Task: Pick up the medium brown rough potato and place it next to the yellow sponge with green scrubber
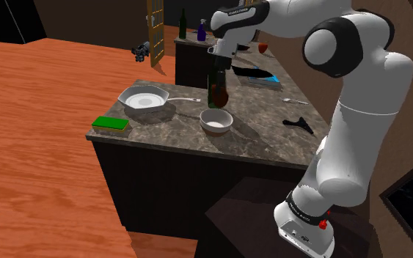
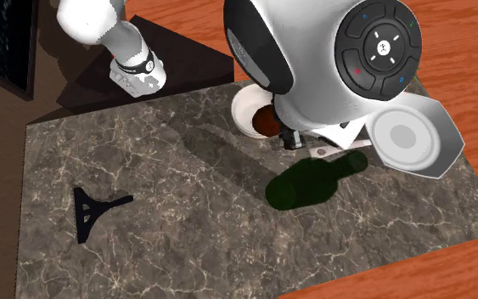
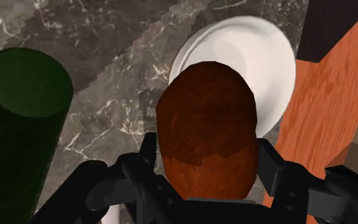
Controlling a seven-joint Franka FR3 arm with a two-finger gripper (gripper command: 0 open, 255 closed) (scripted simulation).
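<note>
Gripper (image 3: 206, 167) pinches potato (image 3: 206, 124) between both fingers. Potato held aloft over white bowl (image 1: 216, 121), just beside dark green bottle (image 3: 21, 114). Height judged enough to clear bowl rim for carry. Sponge (image 1: 111, 123), green face up, lies near counter (image 1: 271, 138) corner, in front of grey pan (image 1: 144, 99), well apart from potato. Carry to sponge not yet done. Bottle is likely knock hazard.

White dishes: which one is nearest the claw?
The round bowl, just beneath the claw and its potato; the handled pan sits farther off, toward the sponge.
</note>
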